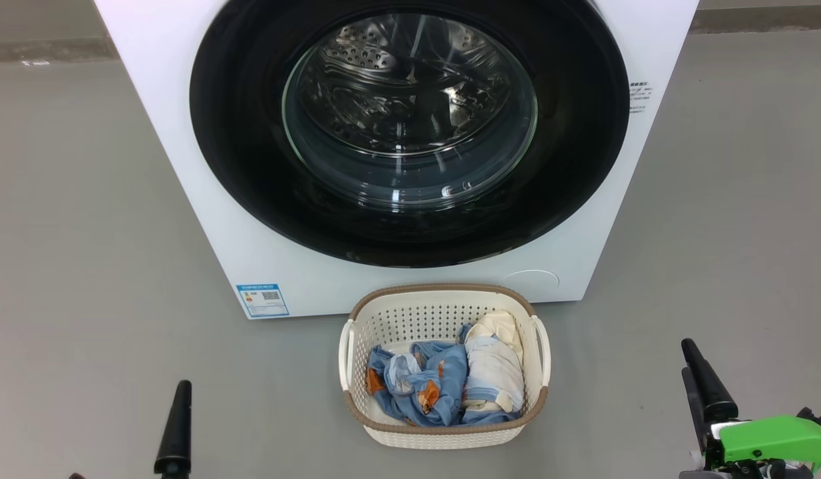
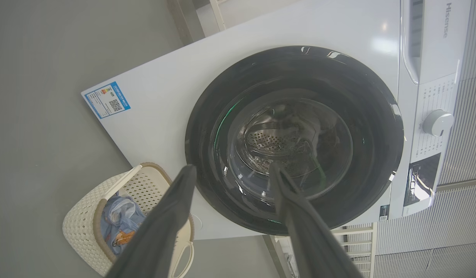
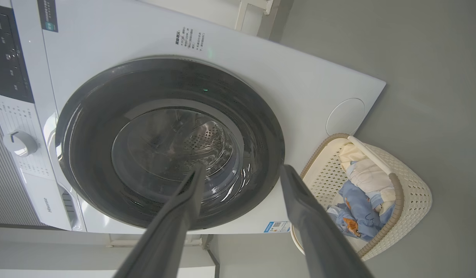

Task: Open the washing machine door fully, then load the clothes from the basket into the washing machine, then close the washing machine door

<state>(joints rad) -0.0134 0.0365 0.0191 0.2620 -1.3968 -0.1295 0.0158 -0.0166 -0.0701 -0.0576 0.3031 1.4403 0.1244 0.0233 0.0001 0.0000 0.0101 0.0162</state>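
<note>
The washing machine door [image 1: 410, 126] is sitting flush in the front of the washing machine [image 1: 184, 199], apparently latched, though its catch is not visible. The basket [image 1: 444, 290] is standing on the floor [image 1: 84, 266] just in front of the washing machine, below the door, and the clothes [image 1: 444, 382] are lying bunched inside it. The left gripper [image 2: 232, 168] and the right gripper [image 3: 242, 169] are hovering in front of the washing machine, each pointing toward the door with its jaws spread wide, gripping nothing and touching nothing.
</note>
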